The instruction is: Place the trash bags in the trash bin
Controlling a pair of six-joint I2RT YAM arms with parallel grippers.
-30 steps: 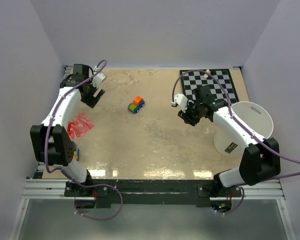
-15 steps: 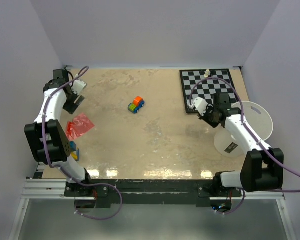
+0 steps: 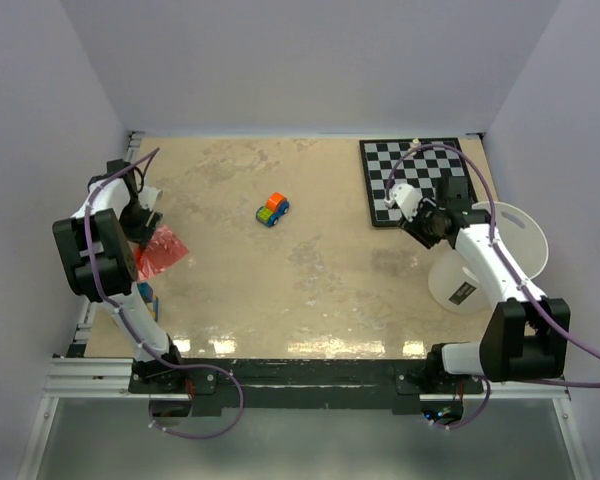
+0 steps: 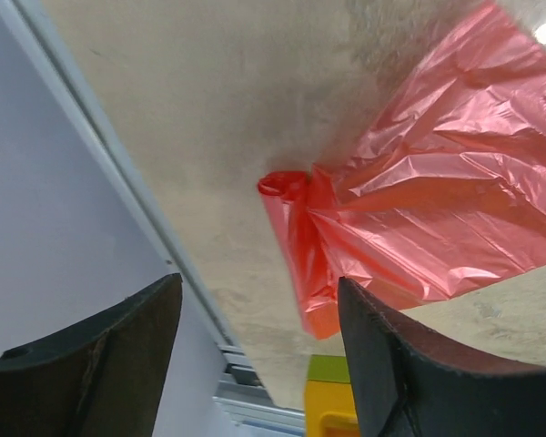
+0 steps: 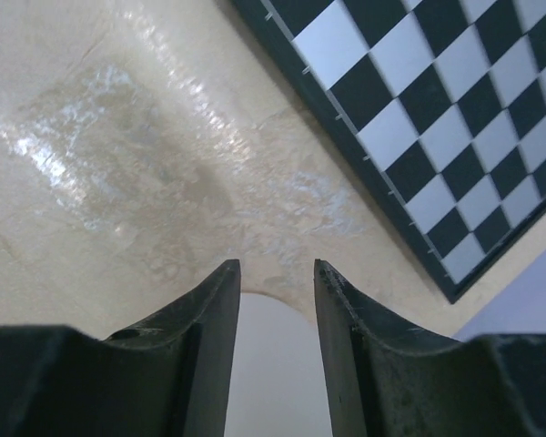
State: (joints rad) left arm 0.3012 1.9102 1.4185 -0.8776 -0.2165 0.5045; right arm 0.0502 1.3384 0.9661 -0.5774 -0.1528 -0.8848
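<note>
Only one trash bag (image 4: pixel 419 200) shows, crumpled on the surface (image 3: pixel 310 290) by its left edge, under the left pincer (image 4: pixel 255 364), jaws apart and empty. One trash bin (image 3: pixel 520 235) stands far right; the right pincer (image 5: pixel 278 346) hovers beside it, jaws apart. One toy car (image 3: pixel 272 209) sits mid-surface.

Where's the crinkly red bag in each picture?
Top external: the trash bag lies flat at the far left, halfway up.
Left wrist: it fills the right half, its bunched end near the middle.
Right wrist: not in it.
Shared landmark: the beige table, seen in all three views.
</note>
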